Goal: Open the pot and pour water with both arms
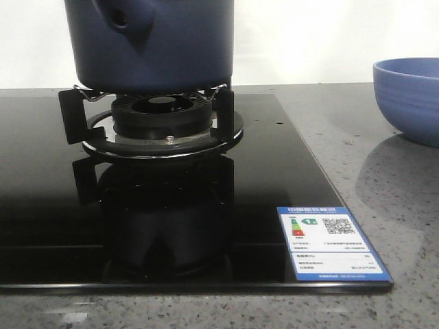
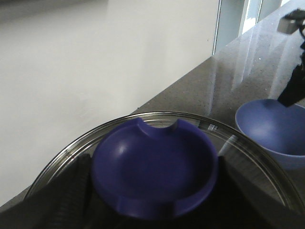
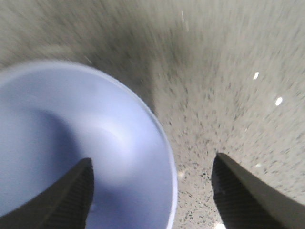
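The dark navy pot (image 1: 154,41) stands on the gas burner (image 1: 161,116), its stubby holed handle (image 1: 127,20) facing the front view; its top is cut off there. In the left wrist view a glass lid (image 2: 71,157) with a dark blue knob (image 2: 155,162) fills the lower half. My left gripper (image 2: 152,191) sits around that knob, with dark fingers (image 2: 71,195) pressed to both sides. Whether the lid rests on the pot is hidden. My right gripper (image 3: 152,191) is open over the rim of the light-blue bowl (image 3: 71,143), one finger (image 3: 71,195) above its inside and the other above the counter.
The black glass cooktop (image 1: 41,205) carries a blue energy label (image 1: 333,243) at its front right corner. The light-blue bowl (image 1: 411,96) stands on the speckled grey counter (image 1: 384,185) to the right of the hob. A white wall runs behind.
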